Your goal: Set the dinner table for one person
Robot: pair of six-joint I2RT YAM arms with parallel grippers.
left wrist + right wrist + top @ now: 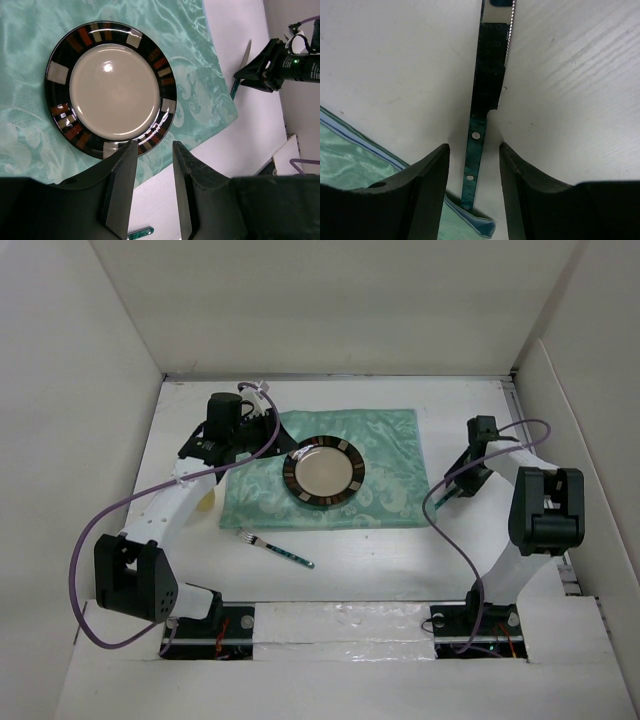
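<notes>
Here's the dinner table (400,560), flat and matte white, its long axis running left to right across the top view. Plain white walls (330,310) box it in at the back and on both sides. Starting on the left, we see the left gripper (154,147) hanging above the edge of the mint-green placemat (390,440), its jaws moderately parted with nothing between them. Just nearer us, a fork (272,548) rests on bare table, tines to the upper left and green handle to the lower right. Mid-table, a dark-rimmed plate (323,472) sits on the placemat. On the right, a knife (487,75) lies on the table beside the placemat. The right gripper (474,146) straddles its green handle, fingers apart and clear of it on both sides.
</notes>
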